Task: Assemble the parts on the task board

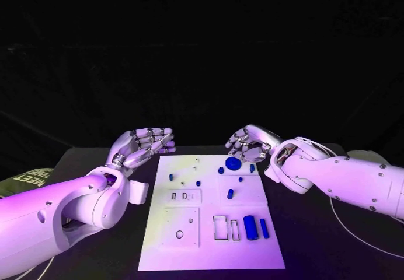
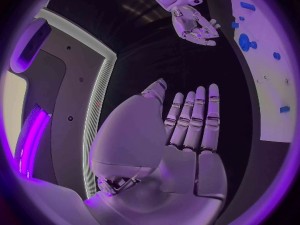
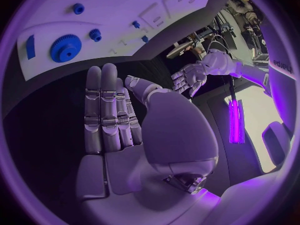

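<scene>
Hovering at the board's (image 1: 211, 245) far end, both hands empty, left (image 1: 143, 146) and right (image 1: 251, 143) fingers loosely spread; next, grasping the gear (image 1: 232, 163).

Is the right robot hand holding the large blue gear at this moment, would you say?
No: the large round blue gear lies on the white task board, and the right robot hand hovers beside it with nothing in its fingers.

task board (image 2: 269, 85): cut by frame edge | small parts (image 1: 198, 183): shapes readable
</scene>
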You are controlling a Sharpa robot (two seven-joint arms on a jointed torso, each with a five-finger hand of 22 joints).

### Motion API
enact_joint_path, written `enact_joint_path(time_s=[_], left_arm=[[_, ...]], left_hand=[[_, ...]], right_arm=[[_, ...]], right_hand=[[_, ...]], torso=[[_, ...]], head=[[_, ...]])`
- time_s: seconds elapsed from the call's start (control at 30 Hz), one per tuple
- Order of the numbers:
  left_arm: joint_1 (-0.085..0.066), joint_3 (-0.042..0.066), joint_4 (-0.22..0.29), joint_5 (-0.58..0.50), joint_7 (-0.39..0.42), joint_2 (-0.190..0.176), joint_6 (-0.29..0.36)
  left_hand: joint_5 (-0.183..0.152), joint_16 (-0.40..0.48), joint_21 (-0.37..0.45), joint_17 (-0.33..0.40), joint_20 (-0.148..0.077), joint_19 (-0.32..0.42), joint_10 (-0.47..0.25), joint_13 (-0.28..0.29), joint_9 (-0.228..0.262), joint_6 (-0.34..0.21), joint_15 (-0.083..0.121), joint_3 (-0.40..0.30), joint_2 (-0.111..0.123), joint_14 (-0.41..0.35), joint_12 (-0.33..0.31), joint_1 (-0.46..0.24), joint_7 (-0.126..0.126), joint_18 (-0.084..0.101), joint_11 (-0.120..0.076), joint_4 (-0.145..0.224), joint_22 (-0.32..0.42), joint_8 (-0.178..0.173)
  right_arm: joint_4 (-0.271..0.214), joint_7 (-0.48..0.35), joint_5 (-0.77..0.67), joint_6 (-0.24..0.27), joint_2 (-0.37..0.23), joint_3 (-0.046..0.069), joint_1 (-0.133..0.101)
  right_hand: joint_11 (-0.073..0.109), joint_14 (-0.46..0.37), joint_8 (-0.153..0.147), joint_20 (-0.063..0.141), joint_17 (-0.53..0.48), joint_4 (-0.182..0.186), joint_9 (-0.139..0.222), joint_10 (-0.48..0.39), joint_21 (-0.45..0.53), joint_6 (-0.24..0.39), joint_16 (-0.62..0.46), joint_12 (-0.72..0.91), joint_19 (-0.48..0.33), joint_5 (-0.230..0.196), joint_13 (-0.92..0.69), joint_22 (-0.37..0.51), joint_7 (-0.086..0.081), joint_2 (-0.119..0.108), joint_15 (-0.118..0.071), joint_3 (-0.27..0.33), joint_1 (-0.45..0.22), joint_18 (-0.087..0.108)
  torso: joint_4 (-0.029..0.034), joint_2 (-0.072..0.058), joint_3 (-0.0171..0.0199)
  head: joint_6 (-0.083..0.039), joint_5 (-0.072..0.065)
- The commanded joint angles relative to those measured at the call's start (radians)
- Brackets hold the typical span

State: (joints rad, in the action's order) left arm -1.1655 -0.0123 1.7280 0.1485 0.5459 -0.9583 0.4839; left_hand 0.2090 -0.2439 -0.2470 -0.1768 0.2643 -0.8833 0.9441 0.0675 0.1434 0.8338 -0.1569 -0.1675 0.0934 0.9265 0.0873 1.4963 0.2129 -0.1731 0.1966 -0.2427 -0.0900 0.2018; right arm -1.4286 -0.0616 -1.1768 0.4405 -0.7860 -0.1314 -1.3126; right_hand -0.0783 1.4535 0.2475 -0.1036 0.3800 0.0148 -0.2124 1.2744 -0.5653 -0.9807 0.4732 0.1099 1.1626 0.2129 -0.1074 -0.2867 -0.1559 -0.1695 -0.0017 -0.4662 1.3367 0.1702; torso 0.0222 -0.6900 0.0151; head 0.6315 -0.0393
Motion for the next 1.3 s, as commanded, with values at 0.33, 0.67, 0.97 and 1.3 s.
enact_joint_path(time_s=[0.33,0.67,0.97,1.3], left_arm=[[-0.019,0.003,0.056,0.011,-0.009,-0.029,-0.035],[-0.023,0.004,0.059,0.000,-0.015,-0.030,-0.027],[-0.024,0.004,0.057,-0.001,-0.019,-0.032,-0.024],[-0.024,0.004,0.057,-0.001,-0.022,-0.039,-0.024]], left_hand=[[-0.005,-0.006,-0.010,-0.007,-0.004,-0.017,0.020,0.000,0.002,0.015,0.005,-0.009,0.008,0.019,0.003,0.009,0.029,-0.012,-0.002,0.001,-0.001,0.003],[-0.005,-0.006,-0.010,-0.007,-0.004,-0.018,0.020,0.000,0.002,0.016,0.005,-0.010,0.008,0.020,0.002,0.009,0.030,-0.012,-0.002,0.001,-0.001,0.003],[-0.005,-0.004,-0.010,-0.007,-0.004,-0.018,0.018,-0.001,0.001,0.015,0.004,-0.010,0.009,0.018,0.000,0.008,0.033,-0.011,0.000,0.000,0.000,0.001],[-0.005,-0.003,-0.010,-0.008,-0.005,-0.018,0.018,-0.001,0.001,0.015,0.004,-0.010,0.009,0.018,-0.001,0.007,0.034,-0.011,0.000,0.000,0.000,0.001]], right_arm=[[0.018,0.178,-0.403,-0.178,0.040,0.003,-0.029],[0.020,0.200,-0.473,-0.220,0.062,0.003,-0.036],[0.021,0.212,-0.510,-0.266,0.072,0.002,-0.037],[0.022,0.222,-0.535,-0.291,0.077,0.001,-0.036]], right_hand=[[-0.013,0.038,-0.041,-0.001,0.656,0.078,-0.053,-0.121,-0.615,0.051,0.695,-0.038,0.181,-0.059,-0.048,-0.715,0.000,-0.057,0.005,-0.016,-0.012,-0.072],[-0.011,0.050,-0.043,-0.005,0.788,0.092,-0.077,-0.139,-0.739,0.055,0.827,-0.041,0.215,-0.054,-0.055,-0.881,0.006,-0.067,0.008,-0.021,-0.002,-0.093],[-0.020,0.058,-0.032,-0.013,0.844,0.094,-0.095,-0.160,-0.793,0.034,0.882,-0.038,0.236,-0.041,-0.054,-0.958,-0.001,-0.066,0.017,-0.028,0.005,-0.104],[-0.023,0.058,-0.025,-0.017,0.856,0.096,-0.103,-0.162,-0.808,0.018,0.895,-0.035,0.242,-0.041,-0.053,-0.980,-0.005,-0.065,0.020,-0.028,0.005,-0.107]], torso=[[0.0155,-0.059,0.0015],[0.0265,-0.082,-0.0035],[0.0373,-0.096,-0.0061],[0.0421,-0.107,-0.0064]], head=[[-0.012,-0.023],[-0.011,-0.031],[-0.008,-0.047],[-0.017,-0.053]])
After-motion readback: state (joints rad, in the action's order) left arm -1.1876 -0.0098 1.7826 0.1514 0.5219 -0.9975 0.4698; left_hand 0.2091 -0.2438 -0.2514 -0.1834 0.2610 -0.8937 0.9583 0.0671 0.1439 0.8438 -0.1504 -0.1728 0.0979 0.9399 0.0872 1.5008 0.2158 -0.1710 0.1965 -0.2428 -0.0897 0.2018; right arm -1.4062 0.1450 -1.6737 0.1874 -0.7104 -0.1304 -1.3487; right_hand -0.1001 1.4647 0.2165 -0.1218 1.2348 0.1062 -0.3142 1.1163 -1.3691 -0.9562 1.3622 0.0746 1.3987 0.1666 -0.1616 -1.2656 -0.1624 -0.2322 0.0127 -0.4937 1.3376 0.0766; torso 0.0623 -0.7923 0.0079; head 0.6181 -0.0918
